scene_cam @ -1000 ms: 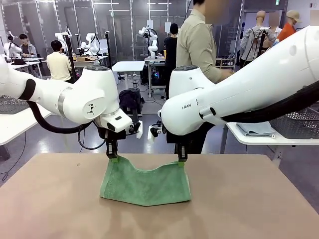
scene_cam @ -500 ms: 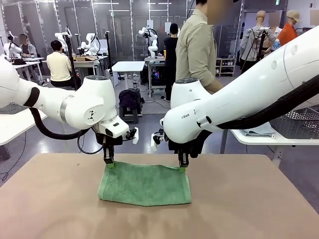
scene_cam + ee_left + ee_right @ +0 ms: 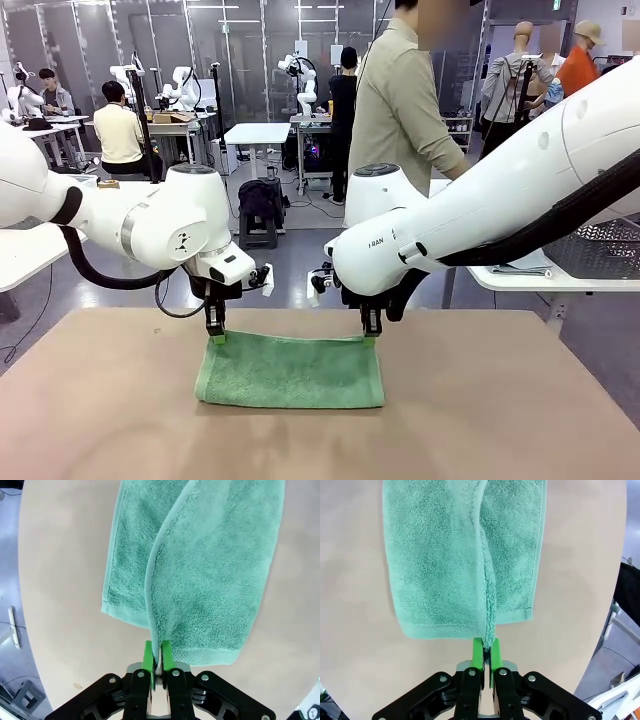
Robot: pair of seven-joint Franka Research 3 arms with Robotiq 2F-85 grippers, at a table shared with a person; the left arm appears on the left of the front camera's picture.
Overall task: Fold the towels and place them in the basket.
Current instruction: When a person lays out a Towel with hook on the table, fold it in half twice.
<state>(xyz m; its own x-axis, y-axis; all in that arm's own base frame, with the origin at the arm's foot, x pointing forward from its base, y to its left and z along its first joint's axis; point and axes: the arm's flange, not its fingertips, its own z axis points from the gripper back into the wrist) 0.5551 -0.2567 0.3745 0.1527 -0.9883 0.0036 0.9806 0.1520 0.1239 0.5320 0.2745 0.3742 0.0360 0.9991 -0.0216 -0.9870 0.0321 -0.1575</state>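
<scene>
A mint green towel [image 3: 290, 370] lies folded over on the brown table [image 3: 480, 420], near its middle. My left gripper [image 3: 216, 338] is shut on the towel's far left corner, just above the tabletop. My right gripper [image 3: 369, 340] is shut on the far right corner at the same height. In the left wrist view the green pads [image 3: 148, 656] pinch the edge of the upper layer of the towel [image 3: 200, 570]. The right wrist view shows the same pinch by that gripper [image 3: 484, 656] on the towel [image 3: 445, 555]. A dark mesh basket [image 3: 600, 250] sits on a white side table at the right.
A person in a khaki shirt [image 3: 400, 100] stands behind the far edge of the table. A folded pale towel [image 3: 515, 262] lies on the white side table [image 3: 520, 280] beside the basket. Bare tabletop surrounds the green towel on all sides.
Both grippers have come down and forward with the towel's far edge. The sagging raised layer is now pulled straighter, its edge still held up off the lower one.
</scene>
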